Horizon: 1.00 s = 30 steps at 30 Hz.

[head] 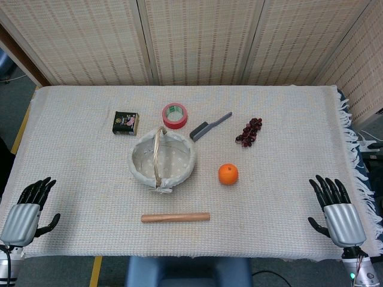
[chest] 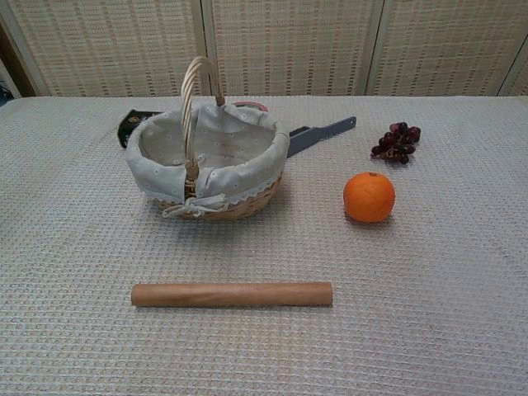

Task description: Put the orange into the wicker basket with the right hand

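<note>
An orange (head: 228, 174) (chest: 369, 197) sits on the cloth-covered table, just right of the wicker basket (head: 137, 168) (chest: 165, 191), which has a pale fabric lining and an upright handle and holds nothing. My right hand (head: 336, 205) hovers open at the table's near right corner, well to the right of the orange, fingers spread and pointing away from me. At the near left corner hovers my left hand (head: 28, 207), also open. The chest view shows neither hand.
A wooden rolling pin (head: 175, 217) (chest: 232, 294) lies in front of the basket. Behind it are a red tape roll (head: 175, 115), a small dark box (head: 125, 123), a grey brush (head: 209, 126) (chest: 322, 134) and a bunch of dark grapes (head: 249, 132) (chest: 396, 141).
</note>
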Available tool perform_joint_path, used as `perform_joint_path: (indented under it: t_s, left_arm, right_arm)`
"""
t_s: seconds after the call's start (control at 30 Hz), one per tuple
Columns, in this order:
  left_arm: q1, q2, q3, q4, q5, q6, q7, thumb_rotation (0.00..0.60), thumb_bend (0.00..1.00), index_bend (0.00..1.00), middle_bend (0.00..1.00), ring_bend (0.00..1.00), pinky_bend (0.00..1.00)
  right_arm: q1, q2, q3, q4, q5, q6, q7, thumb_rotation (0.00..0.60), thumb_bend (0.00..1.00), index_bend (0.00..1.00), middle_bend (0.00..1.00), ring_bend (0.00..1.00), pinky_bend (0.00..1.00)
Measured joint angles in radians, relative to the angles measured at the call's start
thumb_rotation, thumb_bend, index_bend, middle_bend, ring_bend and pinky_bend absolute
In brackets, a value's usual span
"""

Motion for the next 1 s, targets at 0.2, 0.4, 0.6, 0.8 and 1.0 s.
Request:
perform_joint_path:
  t_s: [0.2, 0.4, 0.6, 0.8, 1.0]
  left_arm:
    - [0.0, 0.0, 0.0, 0.0, 0.003, 0.001, 0.001, 0.6, 0.35, 0.0, 0.0, 0.0, 0.08]
    - [0.0, -0.001, -0.001, 0.0, -0.004, -0.002, -0.001, 0.6, 0.35, 0.0, 0.0, 0.0, 0.08]
    - [-0.001, 0.002, 0.001, -0.002, 0.001, -0.002, -0.008, 0.6, 0.35, 0.0, 0.0, 0.0, 0.08]
    - [-0.001, 0.004, 0.002, -0.004, 0.0, -0.005, -0.013, 0.6, 0.35, 0.0, 0.0, 0.0, 0.08]
    - [-0.001, 0.005, 0.003, -0.004, 0.002, -0.005, -0.015, 0.6, 0.35, 0.0, 0.0, 0.0, 0.08]
  right_arm:
    - [-0.001, 0.003, 0.0, -0.006, 0.006, -0.003, 0.0, 0.6, 0.1, 0.0, 0.0, 0.0, 0.01]
    - [0.013, 0.02, 0.01, -0.052, 0.033, -0.038, -0.011, 0.6, 0.1, 0.0, 0.0, 0.0, 0.01]
    - [0.064, 0.035, 0.042, -0.157, 0.118, -0.141, -0.064, 0.6, 0.1, 0.0, 0.0, 0.0, 0.01]
    - [0.147, 0.009, 0.091, -0.234, 0.234, -0.247, -0.215, 0.6, 0.1, 0.0, 0.0, 0.0, 0.01]
    - [0.258, -0.086, 0.151, -0.288, 0.447, -0.338, -0.386, 0.6, 0.1, 0.0, 0.0, 0.0, 0.01]
